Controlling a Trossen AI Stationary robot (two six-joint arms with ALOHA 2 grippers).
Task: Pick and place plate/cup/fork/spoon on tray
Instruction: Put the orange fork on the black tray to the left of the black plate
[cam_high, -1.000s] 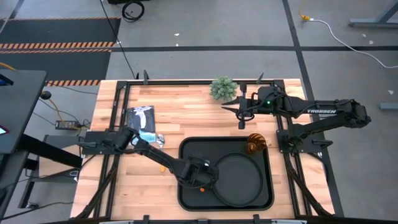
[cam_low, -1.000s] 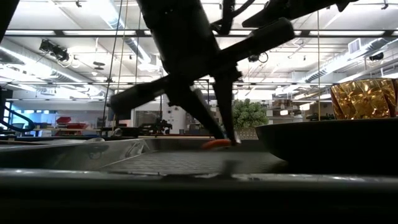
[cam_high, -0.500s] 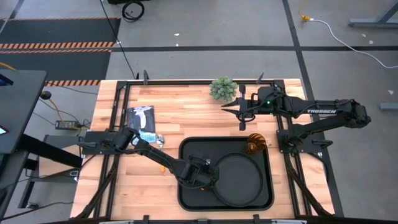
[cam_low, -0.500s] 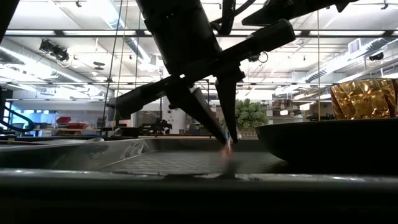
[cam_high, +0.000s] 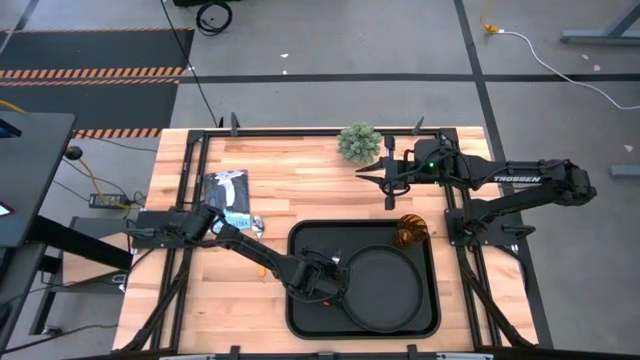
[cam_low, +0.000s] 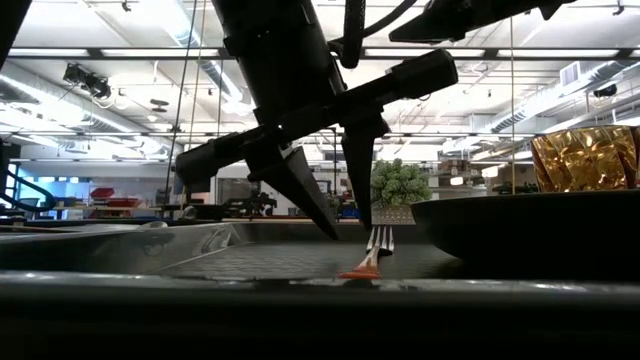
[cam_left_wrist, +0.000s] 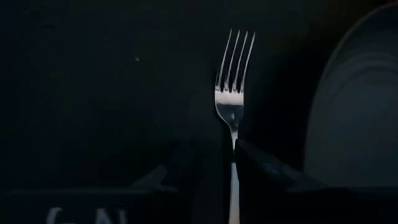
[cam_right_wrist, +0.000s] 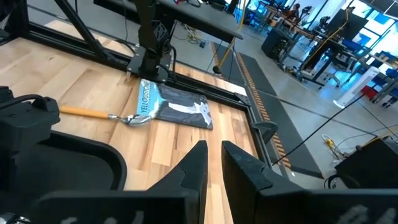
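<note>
The fork (cam_low: 372, 252) lies flat on the floor of the black tray (cam_high: 300, 240), just left of the round black plate (cam_high: 385, 290); its tines (cam_left_wrist: 235, 53) show in the left wrist view. My left gripper (cam_low: 350, 232) hangs open just above the fork, and one finger (cam_left_wrist: 267, 168) covers its handle. The amber cup (cam_high: 411, 232) stands at the tray's far right corner. The spoon (cam_right_wrist: 106, 114) lies on the table left of the tray. My right gripper (cam_high: 388, 190) waits slightly open above the table's far right.
A small green potted plant (cam_high: 358, 142) stands at the far edge. A printed packet (cam_high: 228, 190) lies on the table at the left, next to the spoon's bowl. Bare wood (cam_high: 310, 190) lies between the tray and the plant.
My left gripper has opened and let go of the fork. The fork, held by its orange handle a second ago, has dropped and now lies flat on the tray floor beside the plate.
</note>
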